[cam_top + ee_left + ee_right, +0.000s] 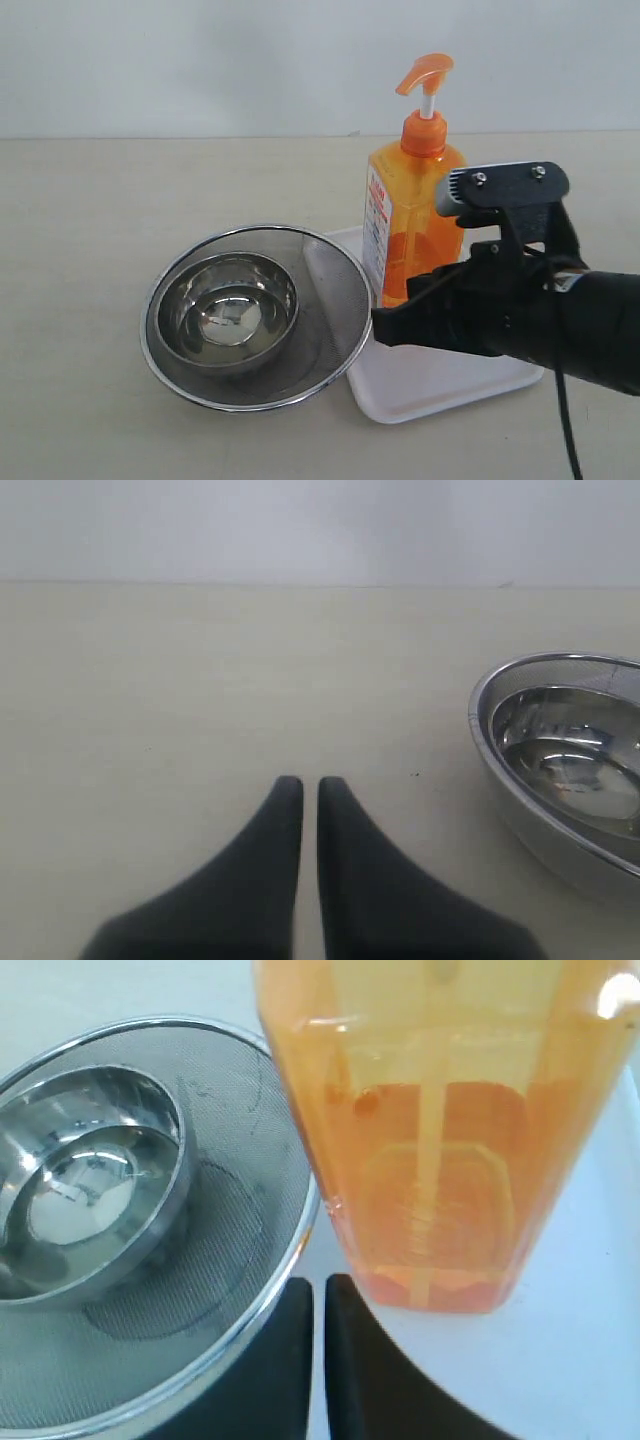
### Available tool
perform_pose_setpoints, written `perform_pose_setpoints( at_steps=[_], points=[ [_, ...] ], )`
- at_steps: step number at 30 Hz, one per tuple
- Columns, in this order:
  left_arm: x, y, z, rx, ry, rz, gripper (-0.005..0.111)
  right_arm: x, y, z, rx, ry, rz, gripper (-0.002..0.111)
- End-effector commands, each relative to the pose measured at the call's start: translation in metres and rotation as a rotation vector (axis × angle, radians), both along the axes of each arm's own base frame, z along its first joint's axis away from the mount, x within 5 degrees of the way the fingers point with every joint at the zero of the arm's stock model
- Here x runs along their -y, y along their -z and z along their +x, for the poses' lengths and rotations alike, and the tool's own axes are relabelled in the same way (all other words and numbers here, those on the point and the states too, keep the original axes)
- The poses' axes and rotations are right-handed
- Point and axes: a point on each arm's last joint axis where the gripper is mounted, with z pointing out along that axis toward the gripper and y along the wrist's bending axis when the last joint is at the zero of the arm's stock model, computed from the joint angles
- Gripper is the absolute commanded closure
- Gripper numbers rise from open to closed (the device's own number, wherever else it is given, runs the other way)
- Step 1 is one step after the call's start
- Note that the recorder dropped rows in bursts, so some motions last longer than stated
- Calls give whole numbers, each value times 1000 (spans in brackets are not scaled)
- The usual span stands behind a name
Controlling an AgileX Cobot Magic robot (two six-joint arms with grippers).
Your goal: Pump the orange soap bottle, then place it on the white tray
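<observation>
While the orange soap bottle (412, 210) stands upright on the far half of the white tray (440, 385), right of centre on the table (90, 200), the right gripper (382, 326) reaches in from the right, low on the bottle's near side, its tip by the right rim of a mesh strainer (335, 290). That strainer holds a steel bowl (228, 312) and overlaps the tray's left edge. From the left wrist, the left gripper (310, 792) is closed and empty, its fingers nearly together over bare table, with the strainer and bowl near by. From the right wrist, the right gripper (320, 1290) is closed on nothing, its tips just beside the bottle's base and the strainer's rim; whether they touch either cannot be told.
</observation>
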Motion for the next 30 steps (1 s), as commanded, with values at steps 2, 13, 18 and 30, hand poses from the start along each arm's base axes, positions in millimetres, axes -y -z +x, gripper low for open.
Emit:
perform_pose_setpoints(
  at_steps=[2,13,18,30],
  points=[
    [0,0,0,10,-2,-4,102,18,-4,-19,17,-3,33,108],
    [0,0,0,10,-2,-4,102,23,-1,-31,-31,-37,47,108],
    [0,0,0,10,-2,-4,102,24,-2,-30,-12,-37,38,108],
    [0,0,0,10,-2,-4,102,26,-10,-34,12,-42,71,108]
  ],
)
